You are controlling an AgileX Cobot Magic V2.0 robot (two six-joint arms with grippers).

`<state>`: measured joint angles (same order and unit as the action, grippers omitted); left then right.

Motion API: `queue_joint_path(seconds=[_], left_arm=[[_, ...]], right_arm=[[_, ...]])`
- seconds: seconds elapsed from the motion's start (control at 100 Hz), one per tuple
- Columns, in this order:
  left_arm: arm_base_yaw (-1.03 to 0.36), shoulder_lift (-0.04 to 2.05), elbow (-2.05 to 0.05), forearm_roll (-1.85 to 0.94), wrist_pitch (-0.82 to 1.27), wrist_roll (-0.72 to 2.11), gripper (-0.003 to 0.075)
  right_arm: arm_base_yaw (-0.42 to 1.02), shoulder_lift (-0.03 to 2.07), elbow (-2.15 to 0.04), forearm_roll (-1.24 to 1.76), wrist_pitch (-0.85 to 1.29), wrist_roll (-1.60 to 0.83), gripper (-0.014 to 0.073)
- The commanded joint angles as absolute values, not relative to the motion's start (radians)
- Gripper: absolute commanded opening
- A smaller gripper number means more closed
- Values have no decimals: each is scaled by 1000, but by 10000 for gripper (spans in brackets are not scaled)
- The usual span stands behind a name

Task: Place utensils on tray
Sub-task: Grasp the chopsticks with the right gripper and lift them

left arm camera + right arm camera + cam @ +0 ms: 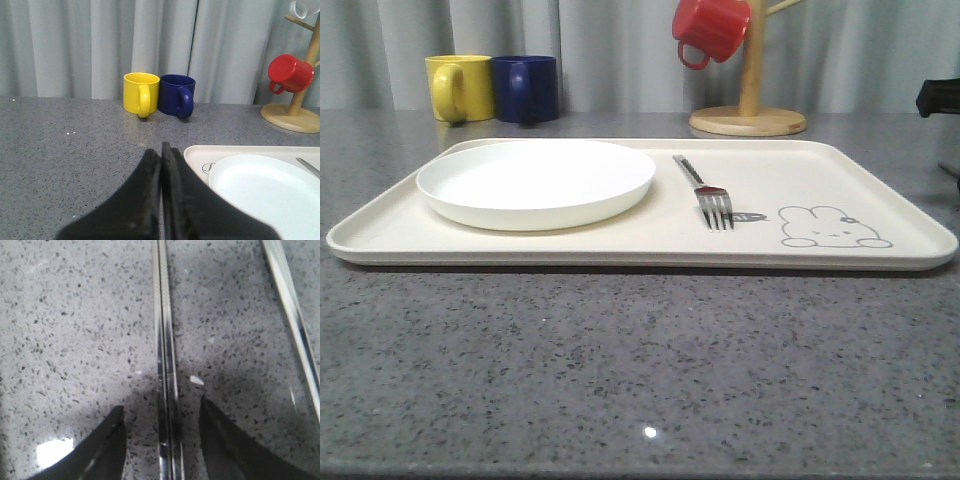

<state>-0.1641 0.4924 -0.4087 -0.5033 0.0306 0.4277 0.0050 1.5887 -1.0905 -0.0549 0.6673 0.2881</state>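
The cream tray (880, 180) with its bunny drawing lies on the grey counter. On it rest the round white plate (535, 180) and, to the plate's right, a silver fork (705, 190). In the right wrist view, slim metal chopsticks (164, 340) lie side by side on the counter. My right gripper (162, 404) is open, with a finger on either side of them and not touching. My left gripper (161, 148) is shut on nothing, well above the counter beside the tray's corner (197, 152) and the plate (265, 192).
A yellow mug (458, 87) and a blue mug (526, 88) stand behind the tray on the left. A red mug (710, 28) hangs on a wooden stand (748, 120) at the back right. Another slim metal bar (292, 320) lies beside the chopsticks.
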Motion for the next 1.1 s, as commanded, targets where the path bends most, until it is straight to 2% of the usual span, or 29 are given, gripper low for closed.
queue_joint_path(seconds=[0.0, 0.11, 0.16, 0.35, 0.47, 0.86, 1.09], left_arm=[[-169, 496, -435, -513, -39, 430, -18], [-169, 496, -435, -513, -39, 430, -18], [-169, 496, -435, -513, -39, 430, -18], [-169, 496, -435, -513, -39, 430, -18], [-169, 496, -435, -513, -39, 430, -18], [-169, 496, -435, -513, -39, 430, -18], [-169, 496, -435, -513, -39, 430, -18]], right_arm=[[-1, 1561, -1112, -56, 707, 278, 360], [-1, 1561, -1112, -56, 726, 277, 356], [-1, 1561, -1112, -56, 731, 277, 327], [-1, 1561, -1112, -54, 744, 277, 48], [-1, 1561, -1112, -47, 746, 277, -50], [8, 1527, -1186, -35, 826, 277, -53], [74, 1468, -1272, 0, 878, 277, -53]])
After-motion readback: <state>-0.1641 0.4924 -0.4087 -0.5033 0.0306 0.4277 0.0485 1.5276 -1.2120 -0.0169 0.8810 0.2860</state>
